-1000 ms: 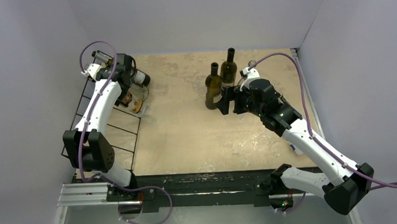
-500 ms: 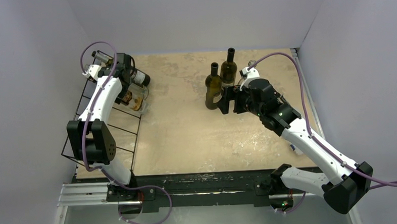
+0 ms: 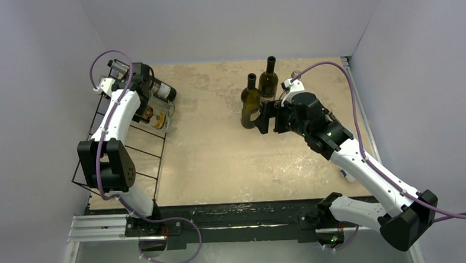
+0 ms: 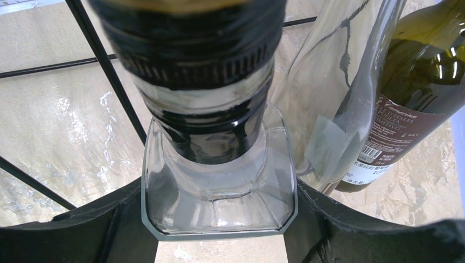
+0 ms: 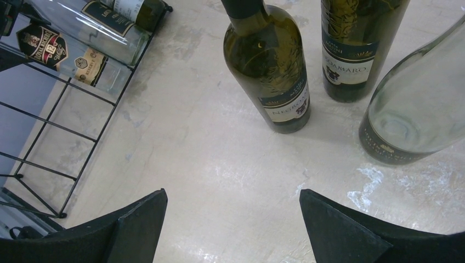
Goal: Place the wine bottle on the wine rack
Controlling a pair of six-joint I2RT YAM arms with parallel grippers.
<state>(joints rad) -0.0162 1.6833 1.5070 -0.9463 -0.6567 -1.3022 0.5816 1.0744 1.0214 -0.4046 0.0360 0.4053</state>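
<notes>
My left pincer (image 4: 219, 222) pinches clear square-shouldered glass bottle (image 4: 219, 181) over black wire wine rack (image 4: 105, 71); right pincer (image 5: 233, 205) spread beside upright dark-green bottles (image 5: 277, 66) on mottled bench (image 5: 208, 159).

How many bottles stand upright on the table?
3, all ahead of the right gripper: one green bottle, a second green bottle beside it, and a clear bottle at the wrist view's right edge. Others may be hidden.

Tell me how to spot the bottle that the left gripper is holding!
Find the black wire wine rack along the table's left edge, then look at its far end, where the left gripper is closed on a square bottle. It is clear glass with a black ribbed cap, while the dark green bottle beside it is round.
</notes>
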